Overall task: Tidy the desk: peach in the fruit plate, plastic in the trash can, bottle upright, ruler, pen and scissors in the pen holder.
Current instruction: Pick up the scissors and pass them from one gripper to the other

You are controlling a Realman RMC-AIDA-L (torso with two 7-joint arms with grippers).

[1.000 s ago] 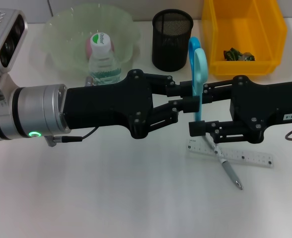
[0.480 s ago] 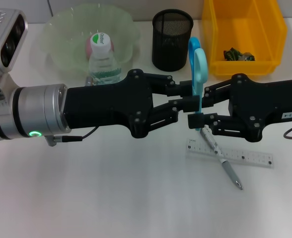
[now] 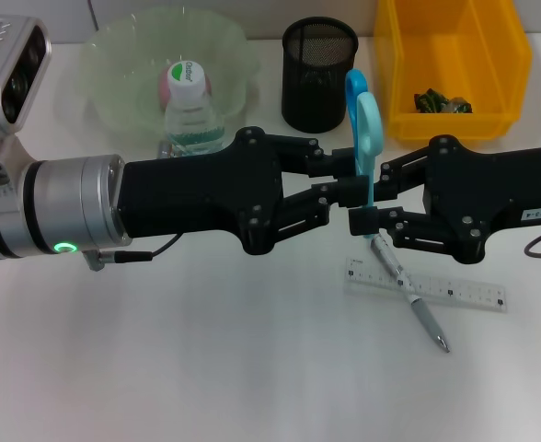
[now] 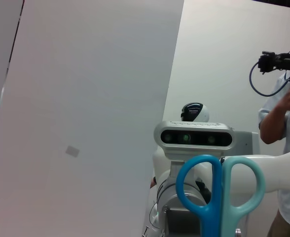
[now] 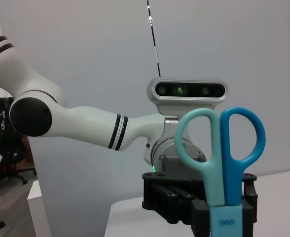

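Head view: left claw (image 3: pixel 344 180) and right claw (image 3: pixel 367 204) both pinch the blue plastic-handled scissors (image 3: pixel 363 124); release one side before moving to the black mesh pen holder (image 3: pixel 318 74).

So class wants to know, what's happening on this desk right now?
Both arms meet mid-desk over the blue scissors, held upright: the left gripper and right gripper are both shut on them, like a handover. The ruler and pen lie crossed on the desk. The bottle stands upright.
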